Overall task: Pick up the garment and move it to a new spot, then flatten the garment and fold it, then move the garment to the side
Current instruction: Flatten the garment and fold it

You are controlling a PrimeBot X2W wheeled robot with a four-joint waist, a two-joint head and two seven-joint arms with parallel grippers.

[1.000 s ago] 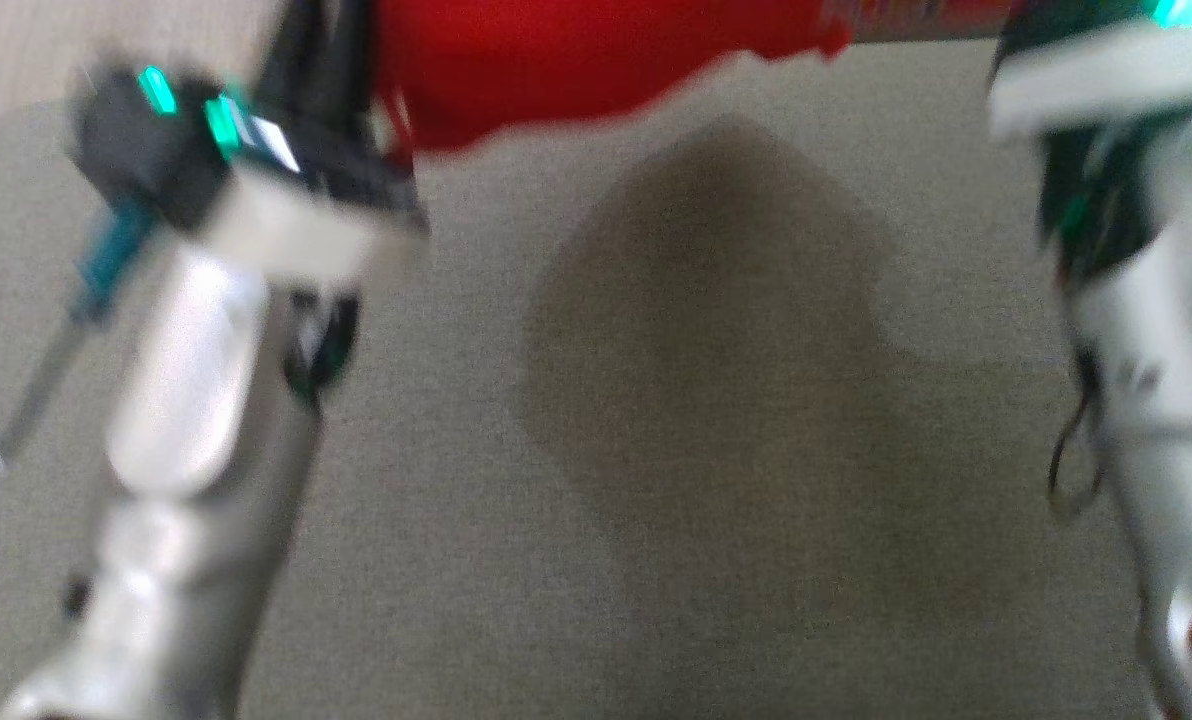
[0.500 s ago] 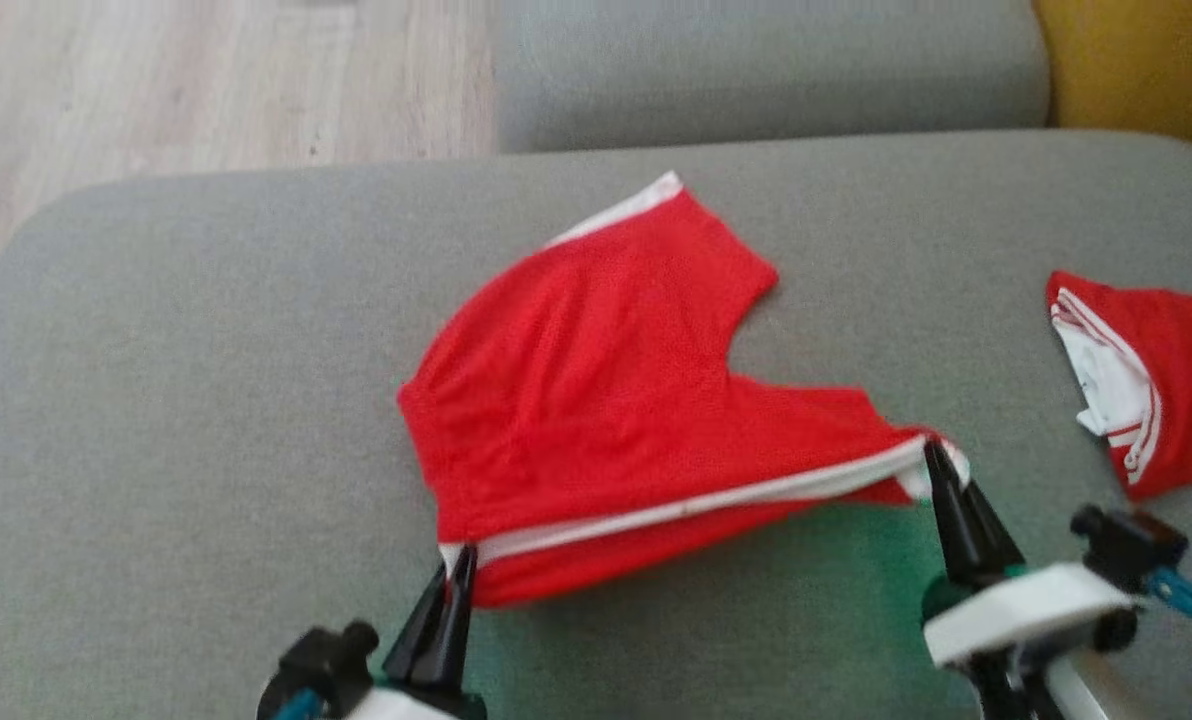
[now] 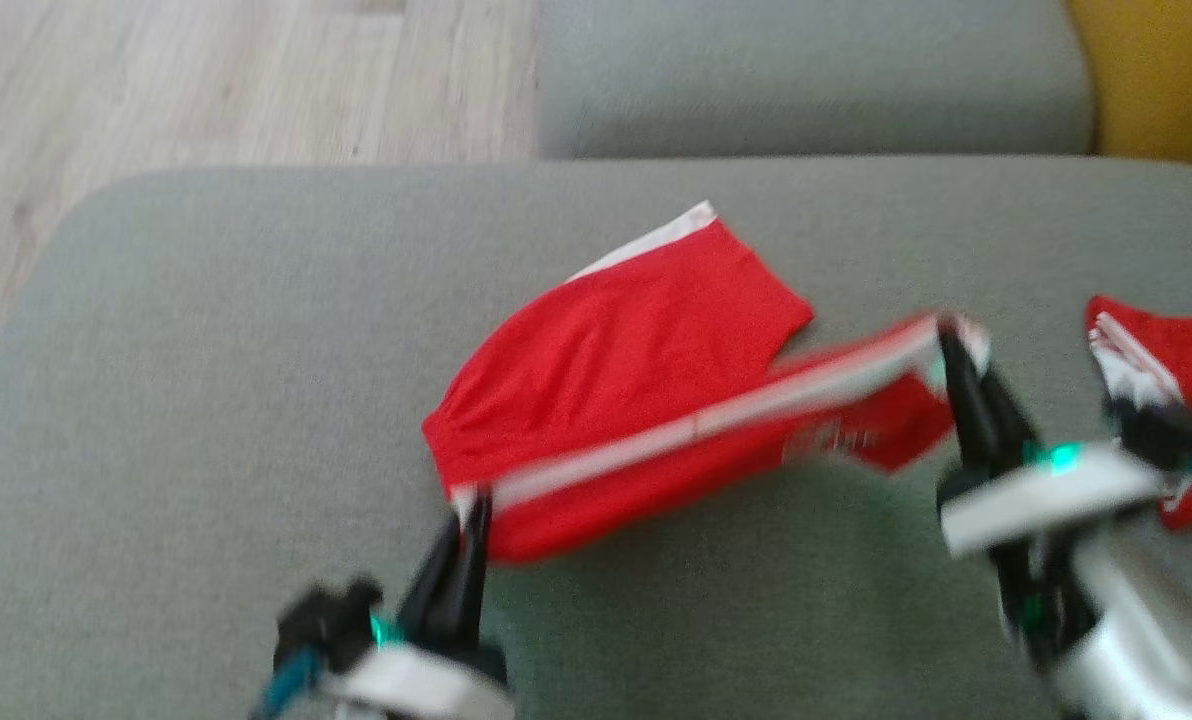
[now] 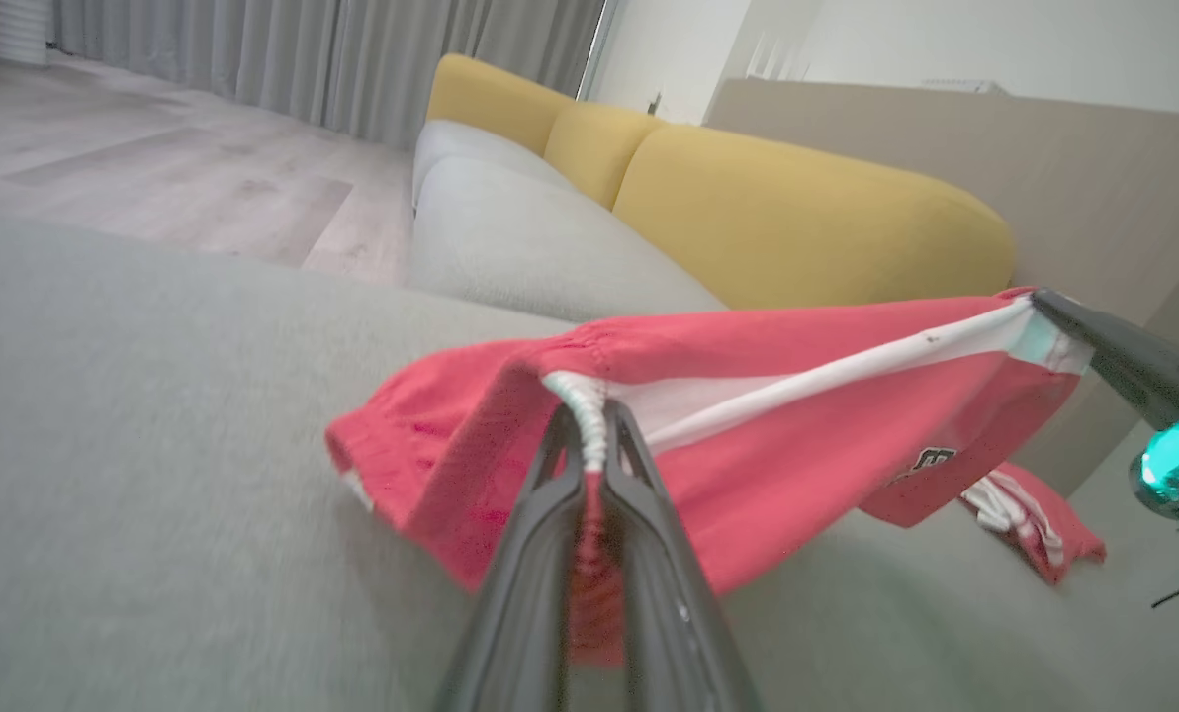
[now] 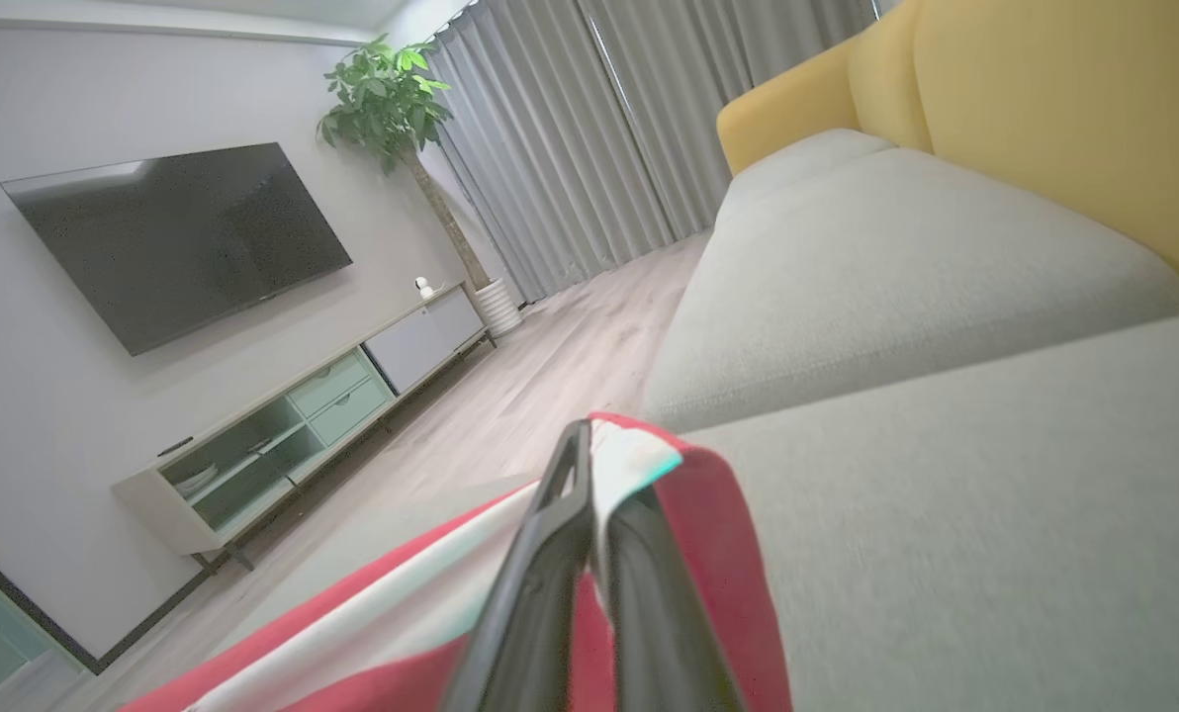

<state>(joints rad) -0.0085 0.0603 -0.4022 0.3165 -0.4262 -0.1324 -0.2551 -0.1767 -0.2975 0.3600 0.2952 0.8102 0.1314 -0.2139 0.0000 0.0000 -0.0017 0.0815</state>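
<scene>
Head view: the red shorts (image 3: 636,370) lie mid-way across the grey sofa cushion (image 3: 206,350), their white-striped edge stretched left to right between both hands. The left hand (image 3: 473,505) is pinched shut on the near-left corner, low. The right hand (image 3: 948,335) is clamped on the far end, lifted clear. Folding likely carries that edge away from the robot. The left wrist view adds cloth sagging beneath it. A second red garment (image 3: 1191,360) lies just beside the right hand.

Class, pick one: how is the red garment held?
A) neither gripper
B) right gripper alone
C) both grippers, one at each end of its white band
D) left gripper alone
C: the left gripper and right gripper are each shut on an end of the white band of the red garment.
</scene>
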